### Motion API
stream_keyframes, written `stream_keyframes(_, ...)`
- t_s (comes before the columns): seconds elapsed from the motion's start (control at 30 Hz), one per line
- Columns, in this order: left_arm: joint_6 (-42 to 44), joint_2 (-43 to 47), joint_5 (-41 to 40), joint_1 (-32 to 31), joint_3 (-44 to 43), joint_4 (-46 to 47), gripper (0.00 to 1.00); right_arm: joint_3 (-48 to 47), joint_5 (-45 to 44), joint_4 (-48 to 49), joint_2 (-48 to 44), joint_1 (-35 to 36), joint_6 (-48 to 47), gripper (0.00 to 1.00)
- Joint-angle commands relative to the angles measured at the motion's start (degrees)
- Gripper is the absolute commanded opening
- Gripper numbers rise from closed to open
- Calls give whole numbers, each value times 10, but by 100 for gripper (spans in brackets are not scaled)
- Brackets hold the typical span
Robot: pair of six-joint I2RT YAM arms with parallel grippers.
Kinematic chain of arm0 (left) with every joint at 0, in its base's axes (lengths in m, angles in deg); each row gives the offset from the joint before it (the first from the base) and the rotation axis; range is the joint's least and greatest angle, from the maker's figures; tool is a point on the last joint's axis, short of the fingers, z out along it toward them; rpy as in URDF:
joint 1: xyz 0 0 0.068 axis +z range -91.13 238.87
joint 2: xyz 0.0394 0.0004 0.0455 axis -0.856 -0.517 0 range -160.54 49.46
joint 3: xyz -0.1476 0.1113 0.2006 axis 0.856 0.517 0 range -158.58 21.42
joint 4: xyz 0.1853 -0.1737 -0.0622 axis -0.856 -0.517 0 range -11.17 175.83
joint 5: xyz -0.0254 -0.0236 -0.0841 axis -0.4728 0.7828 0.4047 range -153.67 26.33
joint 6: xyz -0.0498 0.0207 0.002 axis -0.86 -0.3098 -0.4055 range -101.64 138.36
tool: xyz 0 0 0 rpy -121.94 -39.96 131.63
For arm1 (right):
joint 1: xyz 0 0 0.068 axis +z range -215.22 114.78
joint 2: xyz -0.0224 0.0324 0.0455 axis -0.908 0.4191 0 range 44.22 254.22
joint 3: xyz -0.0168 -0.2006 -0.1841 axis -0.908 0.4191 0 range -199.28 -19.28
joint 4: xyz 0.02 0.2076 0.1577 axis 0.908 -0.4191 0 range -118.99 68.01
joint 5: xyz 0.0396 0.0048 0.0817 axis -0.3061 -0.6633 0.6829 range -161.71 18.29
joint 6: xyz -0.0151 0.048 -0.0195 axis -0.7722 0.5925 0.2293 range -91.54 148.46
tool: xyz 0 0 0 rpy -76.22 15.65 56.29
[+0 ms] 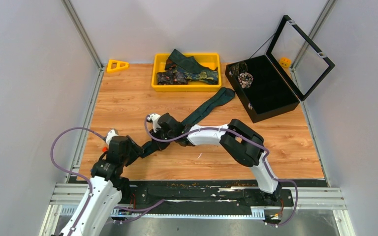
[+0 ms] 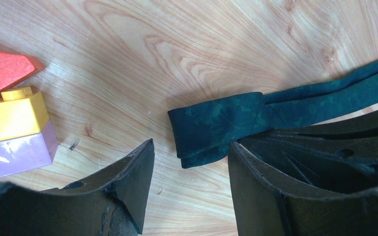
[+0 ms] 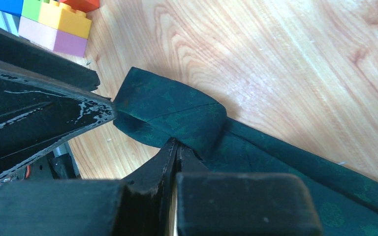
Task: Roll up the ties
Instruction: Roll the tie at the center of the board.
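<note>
1. Teal tie [image 1: 203,109] lies diagonally on the table [image 1: 290,147], narrow end folded to start the roll.
2. Right gripper [image 3: 176,146], closed, seemingly pins that fold.
3. Left gripper [image 2: 191,146] gapes around it, ready to roll.

**Right wrist view: contents**

- Tie [image 3: 172,110]: dark teal-green, end folded back over itself, lying on the wooden table [image 3: 285,64].
- Right gripper [image 3: 176,146]: jaws closed together, tips at the fold's near edge.
- Left gripper [image 3: 106,96]: black, at the fold's left edge.
- Toy bricks [image 3: 54,19]: coloured stack, upper left.
</note>
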Motion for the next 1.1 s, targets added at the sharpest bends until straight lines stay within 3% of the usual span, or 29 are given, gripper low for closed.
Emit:
stream_keyframes(0.0, -15, 17, -2, 0, 7, 12, 63, -3, 10, 25, 7, -9, 6, 0)
stream_keyframes(0.5, -29, 41, -18, 0, 23, 30, 63, 9, 19, 45, 30, -12, 13, 0)
stream_keyframes(0.77, -24, -8, -2, -1, 55, 85, 62, 10, 18, 45, 31, -12, 12, 0)
stream_keyframes(1.07, -22, -14, 22, 0, 81, 117, 51, 6, 22, 44, 16, -12, 14, 0)
